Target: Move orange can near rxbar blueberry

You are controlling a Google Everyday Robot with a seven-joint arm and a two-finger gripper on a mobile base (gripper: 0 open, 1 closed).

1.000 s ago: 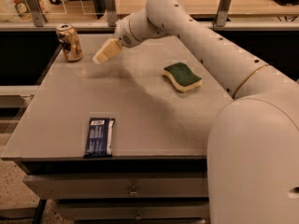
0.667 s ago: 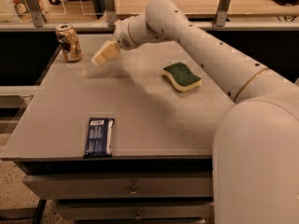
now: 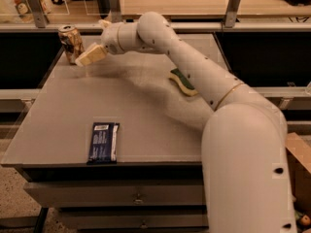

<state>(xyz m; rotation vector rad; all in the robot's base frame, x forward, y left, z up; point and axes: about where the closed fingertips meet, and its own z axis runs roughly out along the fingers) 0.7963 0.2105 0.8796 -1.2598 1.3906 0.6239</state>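
Note:
The orange can [image 3: 71, 43] stands upright at the far left corner of the grey table [image 3: 146, 125]. The rxbar blueberry [image 3: 103, 142], a flat dark blue wrapper with a white label at its far end, lies near the table's front left edge. My gripper [image 3: 89, 56] hovers just right of the can, almost touching its lower side, pointing left and down. The arm reaches in from the right across the table.
A green-and-yellow sponge [image 3: 183, 83] lies at the right middle of the table, partly behind my arm. A wooden counter with metal posts [image 3: 113, 4] runs behind the table. Drawers [image 3: 136, 198] sit below the front edge.
My gripper has moved left, closing most of the gap to the orange can. The can, the bar and the sponge have not moved.

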